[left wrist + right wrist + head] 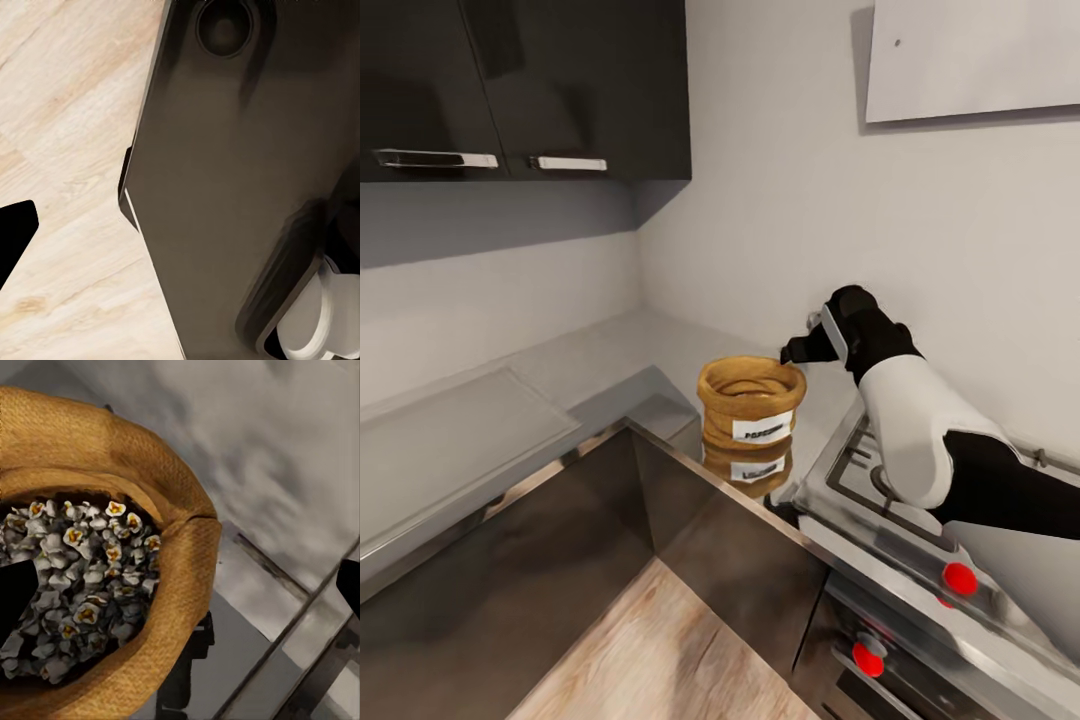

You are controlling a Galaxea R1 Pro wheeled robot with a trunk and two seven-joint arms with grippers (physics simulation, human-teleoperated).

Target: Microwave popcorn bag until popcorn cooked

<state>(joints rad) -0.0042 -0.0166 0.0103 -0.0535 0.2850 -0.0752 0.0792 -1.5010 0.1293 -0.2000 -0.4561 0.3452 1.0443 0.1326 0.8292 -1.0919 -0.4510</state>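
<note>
While the bag [751, 413] sat on the countertop [600, 365] beside the hob [920, 520], the right gripper [796, 350] hovered at its rim. Its jaws looked spread, perhaps holding nothing. Popcorn [75, 585] filled the bag.

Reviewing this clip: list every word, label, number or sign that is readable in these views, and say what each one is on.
"POPCORN": white label on the front of the burlap popcorn bag, blurred and only just readable.
Mirrored copy of that label in the glossy countertop below the bag: too blurred to read.
Red knobs on the gas hob front: no markings visible.
Upper cabinet and its handles: no text.
Left and right wrist views: no text.
</note>
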